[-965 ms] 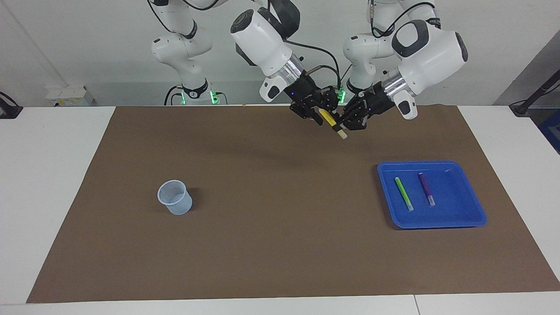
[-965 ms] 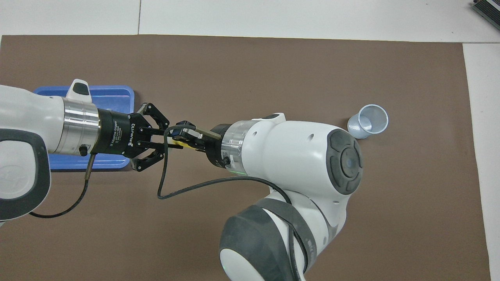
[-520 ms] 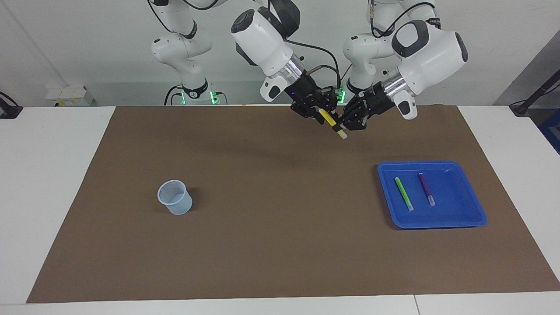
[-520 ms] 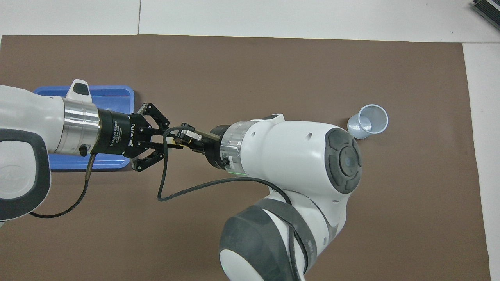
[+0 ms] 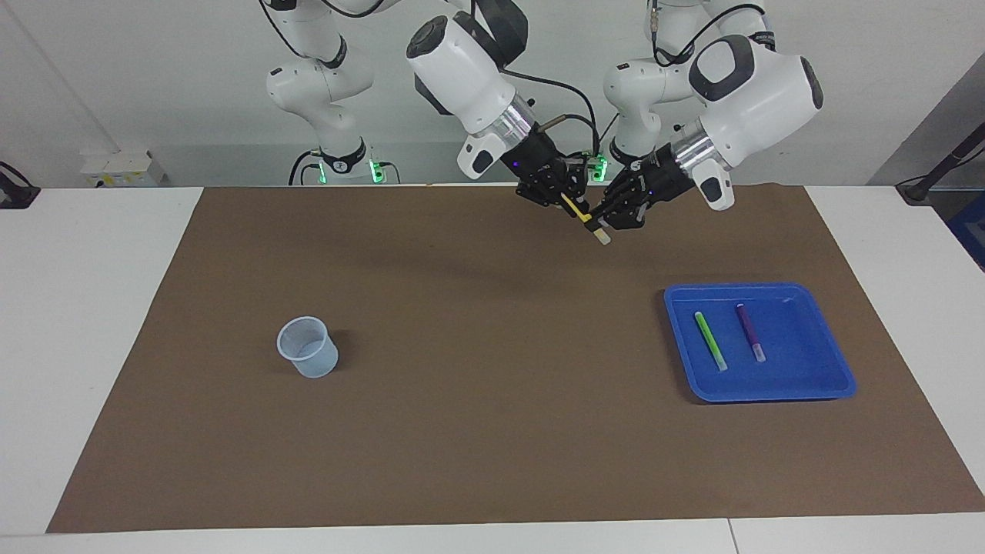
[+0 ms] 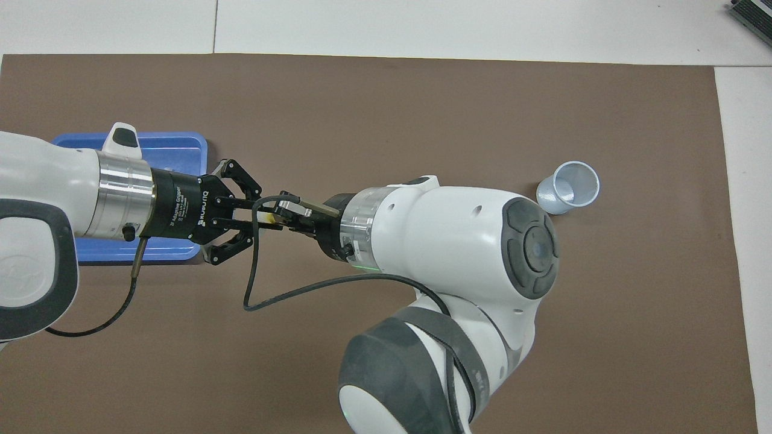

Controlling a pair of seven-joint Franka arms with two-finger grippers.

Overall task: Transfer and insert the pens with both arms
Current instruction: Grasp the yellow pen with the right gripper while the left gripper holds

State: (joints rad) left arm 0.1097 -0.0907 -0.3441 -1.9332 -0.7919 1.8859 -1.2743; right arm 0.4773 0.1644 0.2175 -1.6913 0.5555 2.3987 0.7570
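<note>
The yellow pen hangs in the air over the brown mat, tilted, with its pale cap pointing down. My left gripper is shut on its lower part near the cap. My right gripper is shut on its upper part. In the overhead view the two grippers meet tip to tip, left gripper and right gripper, and only a sliver of the yellow pen shows. The light green pen and the purple pen lie side by side in the blue tray.
A pale translucent cup stands upright on the brown mat toward the right arm's end; it also shows in the overhead view. The blue tray is toward the left arm's end, partly covered by the left arm.
My right gripper has closed its fingers on the yellow pen, which the left gripper keeps holding. The pen and both arms have barely moved.
</note>
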